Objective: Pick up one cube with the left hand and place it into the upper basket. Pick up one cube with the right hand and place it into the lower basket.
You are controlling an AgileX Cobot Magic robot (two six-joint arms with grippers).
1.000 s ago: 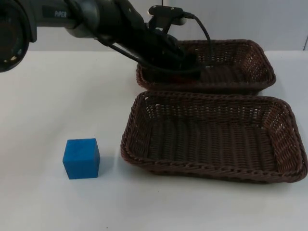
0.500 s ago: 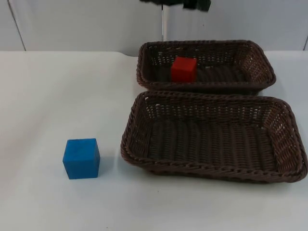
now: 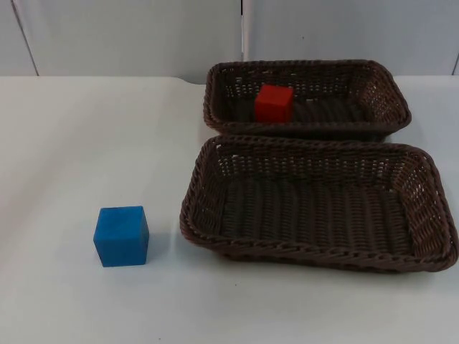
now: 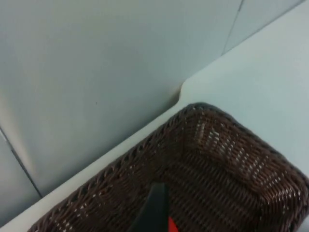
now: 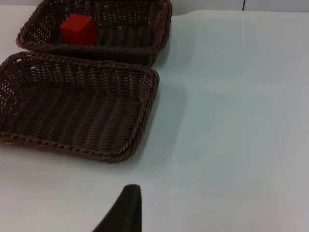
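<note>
The red cube point(image 3: 273, 103) lies inside the upper dark brown woven wicker basket point(image 3: 391, 89), toward the end of it nearest the blue cube, so the left-hand half of the task looks done and the step in hand is the left arm's withdrawal. Taking the lower dark brown woven wicker basket point(image 3: 430, 172) as the landmark: the upper basket sits just behind it, rims almost touching, and the blue cube point(image 3: 121, 236) stands on the white tabletop point(image 3: 86, 136) beside its short side, apart from the rim, on the side away from the right arm. The lower basket holds nothing. The left gripper point(image 4: 157, 205) hangs above the upper basket, one black fingertip over its weave with a sliver of the red cube just beside it; how wide it is parted I cannot tell, and it appears to hold nothing. The right gripper point(image 5: 126, 205) waits over bare tabletop beyond the lower basket's opposite short side; its opening I cannot tell either. The next move, as I judge it, calls for the right arm to reach across the lower basket to the blue cube, close on it, and carry it back over the rim.
</note>
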